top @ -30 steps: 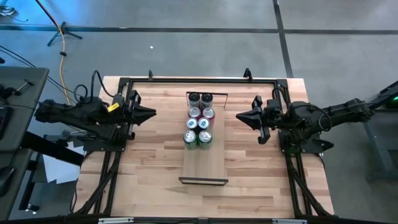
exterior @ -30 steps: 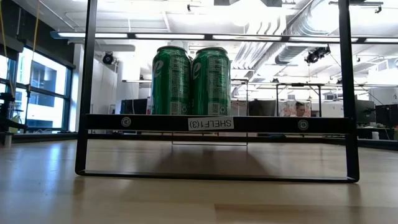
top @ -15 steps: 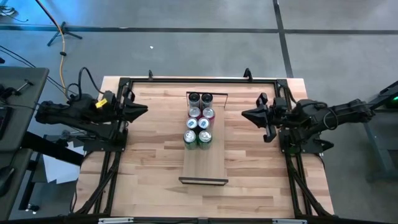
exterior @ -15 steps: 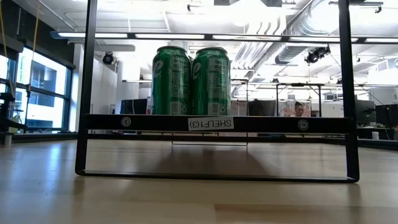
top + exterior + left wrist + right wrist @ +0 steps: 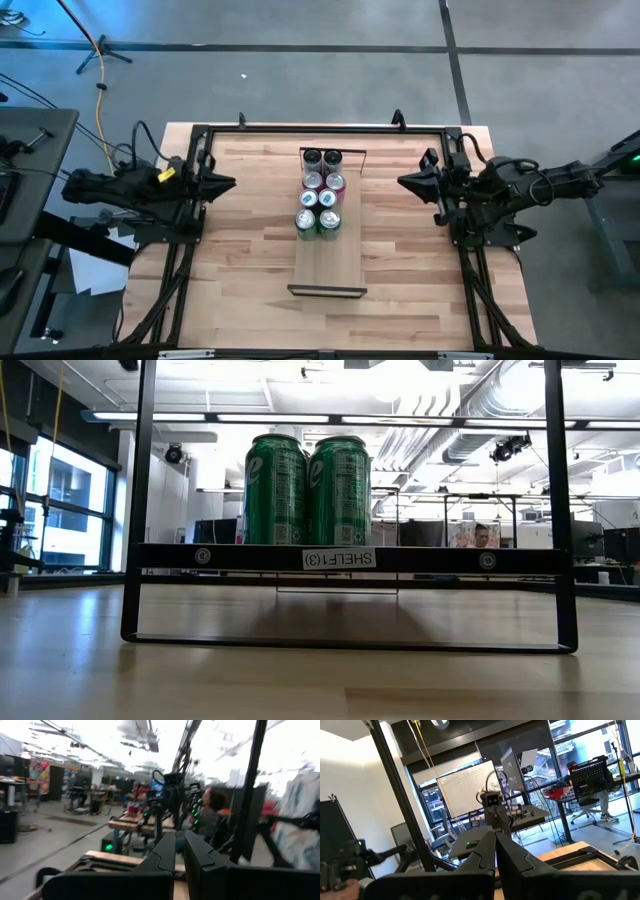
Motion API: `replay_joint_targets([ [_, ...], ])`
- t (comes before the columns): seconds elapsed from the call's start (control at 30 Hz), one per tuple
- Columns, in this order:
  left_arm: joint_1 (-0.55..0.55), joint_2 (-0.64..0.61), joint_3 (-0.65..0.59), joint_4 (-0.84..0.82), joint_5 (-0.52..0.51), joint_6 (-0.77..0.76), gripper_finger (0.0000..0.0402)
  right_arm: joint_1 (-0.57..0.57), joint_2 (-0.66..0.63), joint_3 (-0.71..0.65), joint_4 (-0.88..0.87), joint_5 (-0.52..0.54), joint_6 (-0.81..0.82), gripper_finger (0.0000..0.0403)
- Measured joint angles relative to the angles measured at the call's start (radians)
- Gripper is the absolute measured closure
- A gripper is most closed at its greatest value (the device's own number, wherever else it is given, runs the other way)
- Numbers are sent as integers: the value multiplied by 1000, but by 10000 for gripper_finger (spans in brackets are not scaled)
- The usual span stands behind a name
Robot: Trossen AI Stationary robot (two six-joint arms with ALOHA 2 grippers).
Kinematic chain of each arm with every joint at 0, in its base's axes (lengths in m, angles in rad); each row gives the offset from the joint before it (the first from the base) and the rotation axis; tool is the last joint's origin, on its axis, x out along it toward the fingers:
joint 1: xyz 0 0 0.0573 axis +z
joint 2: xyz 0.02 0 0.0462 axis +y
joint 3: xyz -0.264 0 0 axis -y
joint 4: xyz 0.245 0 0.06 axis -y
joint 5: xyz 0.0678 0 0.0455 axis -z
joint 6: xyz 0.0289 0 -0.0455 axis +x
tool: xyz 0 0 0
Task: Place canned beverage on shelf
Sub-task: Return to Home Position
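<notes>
Left tool (image 5: pixel 232 182) and right tool (image 5: pixel 402 181) have retreated toward opposite table (image 5: pixel 400 290) edges.

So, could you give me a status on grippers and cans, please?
Left gripper shut, at table left side. Right gripper shut, at right side. Cans upright in pairs on shelf. No obstruction seen.
</notes>
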Motion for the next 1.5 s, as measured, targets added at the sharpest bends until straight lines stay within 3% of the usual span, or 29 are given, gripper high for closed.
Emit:
replay_joint_targets([
  [0.13,0,-64,-156,155,15,-60,401,0,0,0,1,0,4,403],
  [0.33,0,-174,-326,247,14,-154,401,0,0,0,0,0,7,403],
  [0.7,0,-345,-494,302,18,-210,401,0,-1,0,-20,11,22,403],
  [0.97,1,-345,-498,262,24,-271,401,0,-36,0,-96,3,67,403],
  [1.23,1,-342,-498,247,-42,-270,401,0,-120,0,-235,-27,70,403],
  [1.5,1,-342,-498,242,-42,-270,401,0,-208,-126,-253,-34,66,403],
])
